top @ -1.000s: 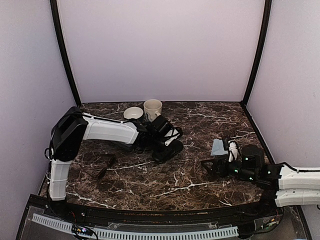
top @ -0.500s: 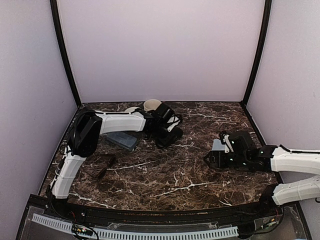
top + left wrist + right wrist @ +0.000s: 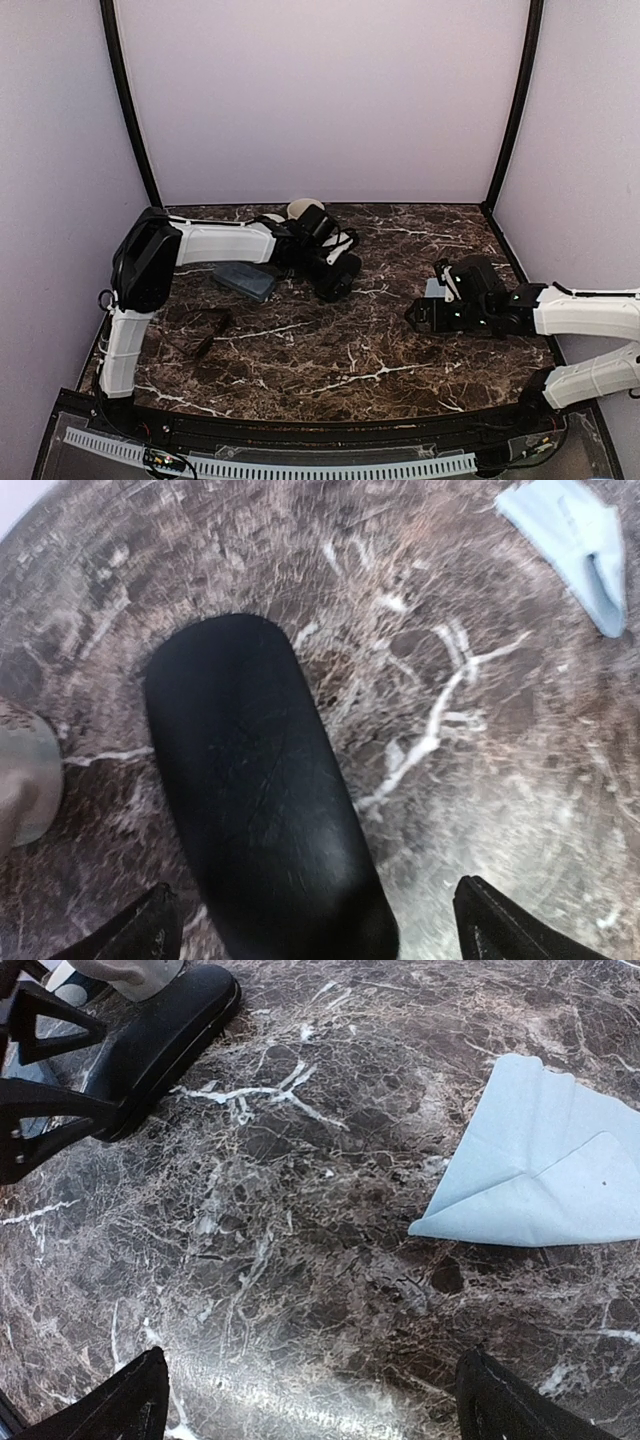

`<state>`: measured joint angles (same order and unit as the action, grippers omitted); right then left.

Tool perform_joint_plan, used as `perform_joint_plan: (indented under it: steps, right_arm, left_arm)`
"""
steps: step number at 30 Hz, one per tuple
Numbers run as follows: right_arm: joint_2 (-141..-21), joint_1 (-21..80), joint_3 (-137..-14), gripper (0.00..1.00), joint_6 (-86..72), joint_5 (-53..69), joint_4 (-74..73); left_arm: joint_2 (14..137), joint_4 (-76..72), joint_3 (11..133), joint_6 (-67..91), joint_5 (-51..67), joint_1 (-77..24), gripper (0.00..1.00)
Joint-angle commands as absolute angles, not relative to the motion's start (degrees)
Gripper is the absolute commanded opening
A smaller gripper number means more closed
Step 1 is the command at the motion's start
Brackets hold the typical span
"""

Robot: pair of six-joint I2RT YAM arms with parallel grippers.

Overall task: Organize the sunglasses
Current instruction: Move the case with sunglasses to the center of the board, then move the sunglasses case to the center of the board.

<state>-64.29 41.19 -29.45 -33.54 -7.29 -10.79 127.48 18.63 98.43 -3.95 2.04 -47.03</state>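
Note:
One dark thin-framed pair of sunglasses lies on the marble at the left, far from both grippers. I cannot make out a second, brownish pair. My left gripper is open over the black oblong case. In the left wrist view its fingertips stand wide on either side of the case. My right gripper is open and empty at the right, low over bare marble. The black case also shows in the right wrist view.
A grey-blue rectangular case lies left of the black case. A mug stands at the back wall behind the left arm. A folded light blue cloth lies beside the right gripper and shows in the left wrist view.
My left arm has swung toward the back, uncovering the grey-blue case, and the black case has shifted back with it. My right gripper has moved down a little.

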Motion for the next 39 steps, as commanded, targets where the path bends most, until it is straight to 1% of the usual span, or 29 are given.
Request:
perform_joint_plan:
  steps: [1, 5, 9, 16, 23, 26, 32, 36, 39]
  right_arm:
    - [-65.23, 40.86, -31.88, 1.00, -33.30, -6.39, -9.66]
    - [-66.02, 40.87, -33.29, 1.00, -32.32, -6.11, -9.44]
    - [-67.49, 40.87, -34.97, 1.00, -30.85, -4.23, -7.98]
    - [-73.30, 40.95, -37.45, 1.00, -29.92, 1.60, -2.05]
    - [-80.30, 41.91, -39.50, 1.00, -30.56, 6.73, 1.96]
    - [-82.63, 42.56, -40.38, 1.00, -30.92, 8.35, 3.64]
    - [-88.84, 45.13, -44.03, 1.00, -31.56, 11.58, 5.67]
    - [-92.02, 47.37, -45.70, 0.99, -32.33, 11.72, 6.33]
    - [-93.60, 48.51, -45.70, 0.99, -33.48, 12.02, 7.45]
  left_arm:
    - [115.84, 13.14, 91.02, -0.57, 3.71, -46.96, 0.97]
    - [105.04, 9.65, 79.45, 1.67, -0.36, -46.87, 0.97]
    - [98.10, 12.34, 72.25, 4.62, -7.81, -45.23, 0.96]
    - [91.64, 13.95, 62.19, 11.29, -8.30, -36.91, 0.99]
    - [93.08, 16.48, 62.11, 10.93, -9.02, -29.20, 0.99]
    - [94.41, 14.14, 62.15, 11.92, -6.32, -24.27, 0.99]
    - [104.10, 12.99, 68.93, 12.61, -3.04, -19.23, 0.98]
    - [109.29, 11.40, 72.08, 13.02, -0.57, -17.95, 0.94]
    - [111.86, 13.00, 74.43, 12.83, 0.50, -17.84, 0.86]
